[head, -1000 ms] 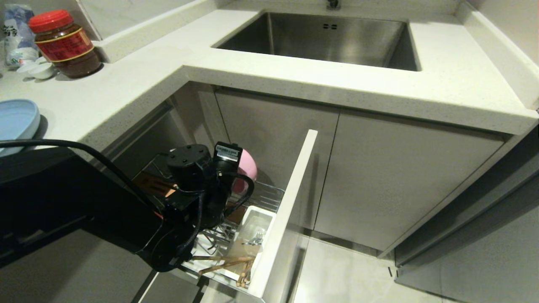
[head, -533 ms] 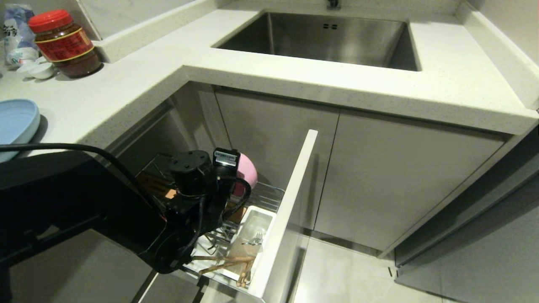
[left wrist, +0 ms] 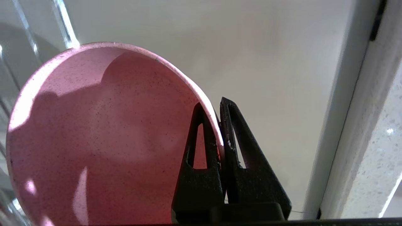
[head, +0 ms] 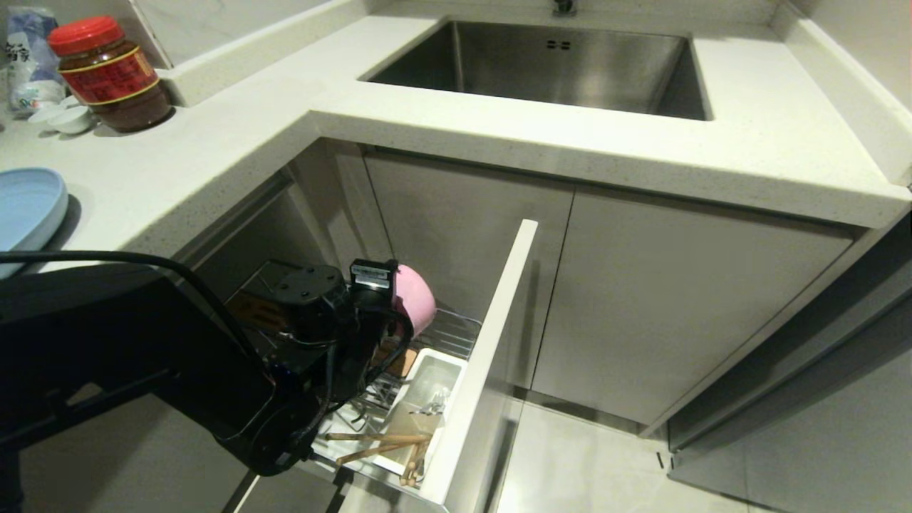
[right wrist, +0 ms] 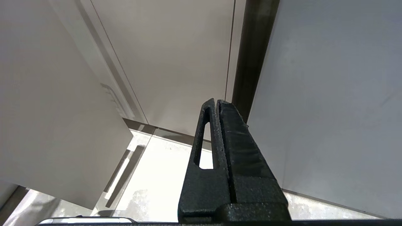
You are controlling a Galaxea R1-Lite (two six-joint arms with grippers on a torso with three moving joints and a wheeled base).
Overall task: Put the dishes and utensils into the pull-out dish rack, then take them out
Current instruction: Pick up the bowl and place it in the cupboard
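Comparing with a second ago, the left end effector (left wrist: 218,125), pinching the bowl (head: 415,298) by its rim, has sunk slightly and rolled over the rack's (head: 456,335) far end. Bowl remains unreleased; whether loading or unloading cannot be told. Plate (head: 28,206) sits at the table's left edge.

No legible text anywhere. Red-lidded jar (head: 108,75) at the table's far-left corner has a red label, print unreadable. White sticker (head: 370,274) on the left arm's wrist: also unreadable.
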